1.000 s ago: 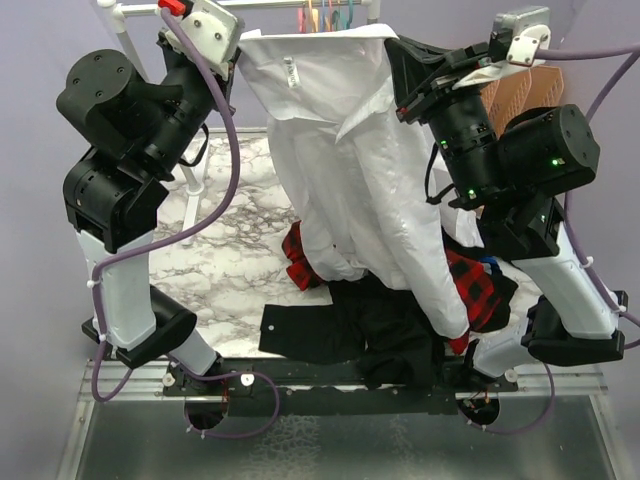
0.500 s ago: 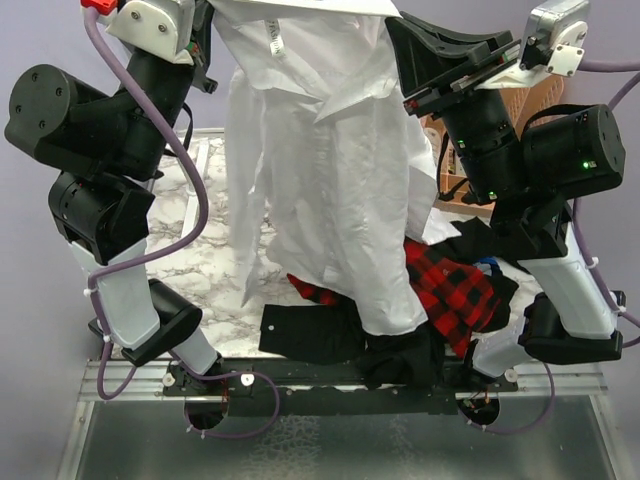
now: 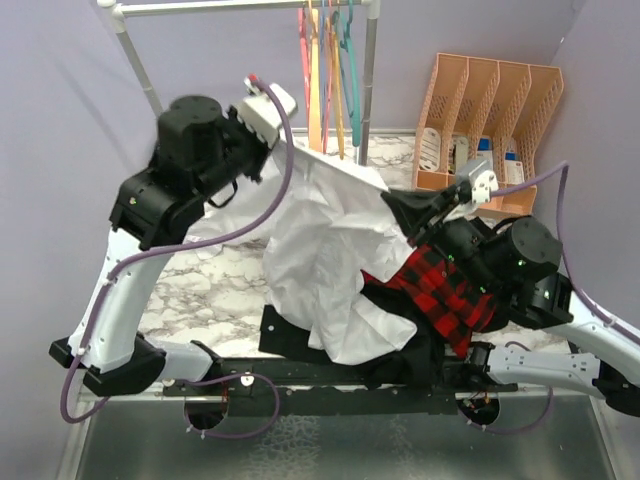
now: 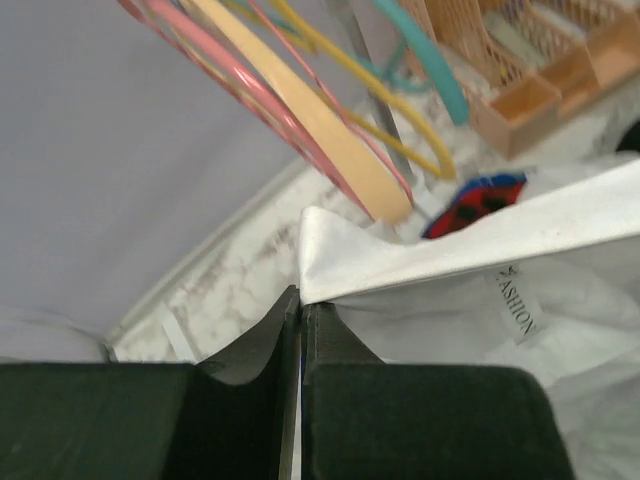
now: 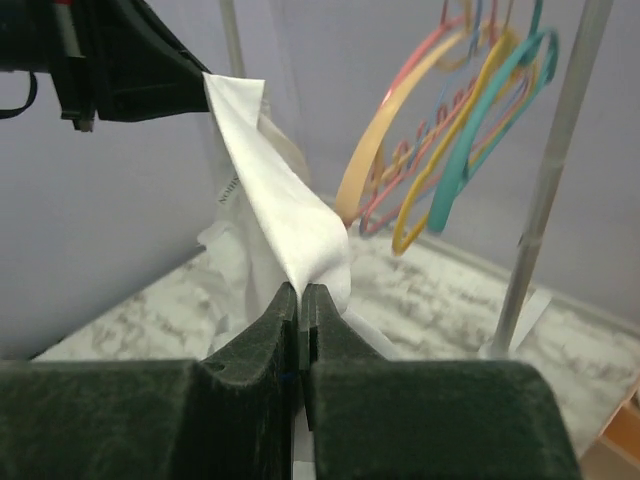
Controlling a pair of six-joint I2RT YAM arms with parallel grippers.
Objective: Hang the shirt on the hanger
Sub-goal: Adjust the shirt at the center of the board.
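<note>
LIFTED BY THE COLLAR: My left gripper [image 4: 300,300] has its fingers pressed together on a corner of the shirt [image 3: 320,250]. My right gripper [image 5: 300,293] is pinched just as tight on the same edge further along, and the band runs taut between them.

Nearest the bases, the shirt's loose lower part pools over a black garment [image 3: 300,335] and against a plaid shirt [image 3: 440,285] on the table [image 3: 220,262]. At the far end the hangers hang from the rail [image 3: 240,6] in a tight cluster, with no cloth on them yet.

The risks, as I judge them:
- The thin fabric could slip from either pinch if the stretch grows.
- The trailing cloth could snag the plaid shirt and drag it along.
- I could catch the peach hanger [image 3: 315,90] or the teal hanger [image 3: 352,80] instead of the pink one.
</note>
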